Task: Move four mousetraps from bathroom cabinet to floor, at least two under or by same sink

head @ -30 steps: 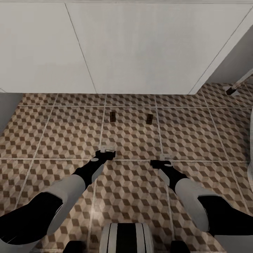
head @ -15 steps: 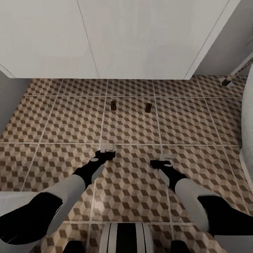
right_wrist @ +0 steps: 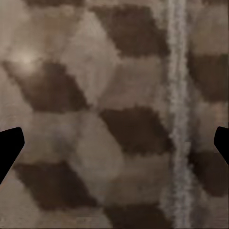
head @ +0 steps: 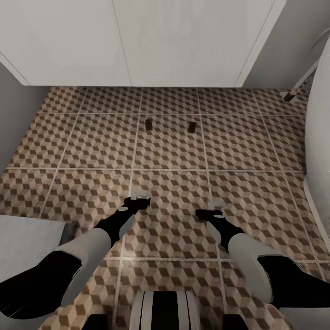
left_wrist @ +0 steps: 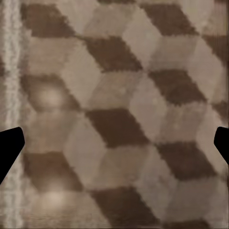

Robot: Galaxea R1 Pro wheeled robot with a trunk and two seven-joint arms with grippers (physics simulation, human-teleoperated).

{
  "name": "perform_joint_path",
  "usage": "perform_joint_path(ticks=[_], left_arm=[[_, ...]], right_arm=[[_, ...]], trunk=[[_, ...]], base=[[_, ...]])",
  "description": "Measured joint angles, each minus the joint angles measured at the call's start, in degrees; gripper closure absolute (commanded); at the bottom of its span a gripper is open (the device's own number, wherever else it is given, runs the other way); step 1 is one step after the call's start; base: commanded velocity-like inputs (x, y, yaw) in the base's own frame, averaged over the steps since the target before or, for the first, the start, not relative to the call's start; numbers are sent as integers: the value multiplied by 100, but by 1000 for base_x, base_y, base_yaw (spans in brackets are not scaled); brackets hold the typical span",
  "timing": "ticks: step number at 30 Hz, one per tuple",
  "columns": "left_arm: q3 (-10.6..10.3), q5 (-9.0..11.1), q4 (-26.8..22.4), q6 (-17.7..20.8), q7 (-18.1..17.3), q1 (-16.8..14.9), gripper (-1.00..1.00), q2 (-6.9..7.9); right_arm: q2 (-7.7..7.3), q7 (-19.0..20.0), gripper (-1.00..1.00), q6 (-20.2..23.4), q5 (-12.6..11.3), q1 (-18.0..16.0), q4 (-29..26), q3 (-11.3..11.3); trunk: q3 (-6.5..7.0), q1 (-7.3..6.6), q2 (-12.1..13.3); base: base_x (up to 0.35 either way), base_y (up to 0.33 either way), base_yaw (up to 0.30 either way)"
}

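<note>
Two mousetraps on the bathroom floor (head: 91, 137), both on one tile, well ahead of both sets of fingers. Left mousetrap (head: 149, 124) straight out past the left gripper (head: 140, 198), small, dark and flat. Right mousetrap (head: 192, 127) a bit inward from the line of the right gripper (head: 216, 205), tipped a little. Side by side, well apart, not touching. Just beyond them, a big white cabinet (head: 183, 41) with a thin line down its front, hung clear of the floor.

Both arms held low over the floor, pointing forward, nothing between the fingers. In the left wrist view, left gripper (left_wrist: 114, 143) open wide: one dark fingertip (left_wrist: 8, 150) at one edge and the other at the far edge, with bare brown and beige cube tiles (left_wrist: 119, 119) between. A pale grout line (left_wrist: 10, 71) near one fingertip. In the right wrist view, right gripper (right_wrist: 114, 145) open wide too, dark fingertip (right_wrist: 9, 148) at each edge, cube tiles in the gap, a pale grout line (right_wrist: 177, 119) closer to one fingertip.

Off beyond the right fingers, a curved white thing (head: 318, 137) at the edge, too cut off to name. Off beside the left arm, a grey wall (head: 13, 119) and a pale flat block (head: 27, 233) low down.
</note>
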Motion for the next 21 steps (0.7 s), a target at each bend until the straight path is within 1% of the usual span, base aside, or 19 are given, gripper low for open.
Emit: perform_joint_path(ticks=[7,13,21], left_arm=[[0,101,13,-1,-4,0,-100,0],[-6,130,20,0,-5,0,-100,-3],[-8,147,32,0,-7,7,-100,-13]], right_arm=[[1,-29,-100,-3,9,1,-1,2],[6,-58,-100,-2,11,1,-1,2],[8,-54,-100,-9,18,1,-1,2]], trunk=[[0,0,0],[0,0,0],[0,-2,0]], base=[[-345,0,0],[-321,0,0],[-176,0,0]])
